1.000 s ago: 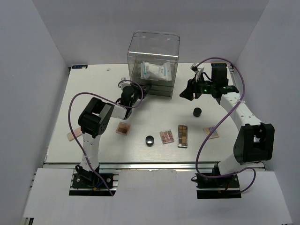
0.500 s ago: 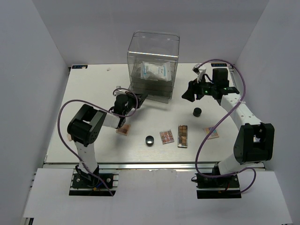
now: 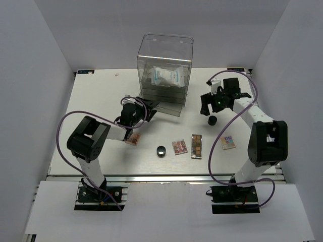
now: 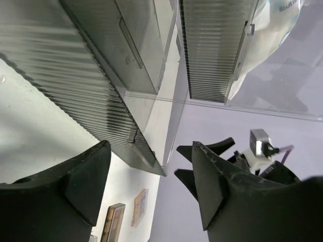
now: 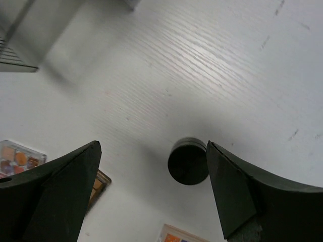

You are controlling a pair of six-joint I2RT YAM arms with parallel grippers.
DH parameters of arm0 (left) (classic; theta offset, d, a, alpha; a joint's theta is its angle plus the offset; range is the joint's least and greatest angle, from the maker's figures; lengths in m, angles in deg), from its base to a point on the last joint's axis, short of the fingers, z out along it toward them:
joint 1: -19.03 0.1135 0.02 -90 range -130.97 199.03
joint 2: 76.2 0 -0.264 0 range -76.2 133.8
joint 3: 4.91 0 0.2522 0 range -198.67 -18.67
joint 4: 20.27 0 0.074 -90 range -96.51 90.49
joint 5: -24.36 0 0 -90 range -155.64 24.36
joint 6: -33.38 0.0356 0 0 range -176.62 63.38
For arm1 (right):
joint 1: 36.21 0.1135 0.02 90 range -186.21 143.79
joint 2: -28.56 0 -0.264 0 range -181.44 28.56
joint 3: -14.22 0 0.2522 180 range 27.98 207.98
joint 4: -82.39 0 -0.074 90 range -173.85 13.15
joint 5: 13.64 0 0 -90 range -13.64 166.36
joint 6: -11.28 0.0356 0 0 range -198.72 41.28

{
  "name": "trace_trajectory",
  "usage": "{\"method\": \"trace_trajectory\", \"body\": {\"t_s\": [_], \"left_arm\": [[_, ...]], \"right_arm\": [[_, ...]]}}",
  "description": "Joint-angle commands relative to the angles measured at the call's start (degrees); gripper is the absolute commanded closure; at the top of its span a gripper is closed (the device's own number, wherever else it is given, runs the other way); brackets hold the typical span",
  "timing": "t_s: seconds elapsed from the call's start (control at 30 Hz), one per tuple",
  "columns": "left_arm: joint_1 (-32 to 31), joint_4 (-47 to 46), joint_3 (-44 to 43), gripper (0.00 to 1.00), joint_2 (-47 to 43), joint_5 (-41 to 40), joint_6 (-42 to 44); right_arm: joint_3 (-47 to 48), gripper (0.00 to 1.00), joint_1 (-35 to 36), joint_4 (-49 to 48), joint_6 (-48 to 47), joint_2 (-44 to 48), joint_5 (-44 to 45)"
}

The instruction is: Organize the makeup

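Observation:
The makeup lies on the table: a round black pot [image 3: 212, 120] [image 5: 188, 162], a second round black piece [image 3: 161, 150], a pink-brown palette [image 3: 132, 139], a palette of squares [image 3: 179, 146], a long narrow palette [image 3: 196, 146] and a multicoloured palette [image 3: 227, 142]. A white blue-printed packet [image 3: 168, 76] lies inside the clear drawer box [image 3: 165, 48]. My left gripper [image 3: 151, 106] [image 4: 150, 145] is open just in front of the pulled-out bottom drawer's handle [image 4: 132, 136], holding nothing. My right gripper [image 3: 206, 105] [image 5: 152, 145] hangs open above the black pot, which sits near its right finger [image 5: 237, 191].
The pulled-out ribbed drawer [image 3: 167, 105] sticks out from the box toward the table's middle. Purple cables loop beside both arms. White walls enclose the table on three sides. The left arm's elbow [image 3: 88, 136] lies over the table's left part.
The left gripper drew the bottom drawer out toward the front, then opened off its handle. The right gripper opened wider and swung down over the black pot.

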Motion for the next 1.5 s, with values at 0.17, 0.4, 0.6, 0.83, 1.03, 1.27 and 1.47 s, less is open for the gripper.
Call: {"method": "trace_trajectory", "body": {"t_s": [0.17, 0.4, 0.6, 0.83, 1.03, 1.27, 1.47], "left_arm": [[-0.3, 13.2, -1.9, 0.16, -9.7, 1.0, 7.8], [-0.3, 36.2, -6.7, 0.03, -17.5, -4.5, 23.2], [-0.4, 53.9, -11.8, 0.02, -20.5, -16.6, 34.3], [-0.2, 59.5, -14.4, 0.02, -25.8, -28.2, 41.1], [-0.2, 57.3, -13.4, 0.02, -29.5, -21.8, 50.1], [-0.3, 54.3, -5.9, 0.09, -37.0, -11.6, 54.8], [-0.2, 51.6, 1.0, 0.10, -42.2, -8.6, 54.3]], "right_arm": [[2.0, 0.10, -0.2, 5.5, -0.8, -3.6, 12.2], [0.9, 0.17, -0.1, 5.6, -1.7, -7.1, 13.8], [0.1, 0.24, 0.0, 3.0, -2.4, -9.0, 15.7], [-2.2, 0.38, 0.2, 1.6, -4.2, -9.4, 16.5], [-5.5, 0.75, 0.2, -0.1, -9.2, -6.5, 14.4], [-8.4, 1.00, 1.1, 3.0, -21.9, 7.8, -7.0], [-5.9, 1.00, 8.3, 0.2, -22.7, 12.5, -12.3]]}}
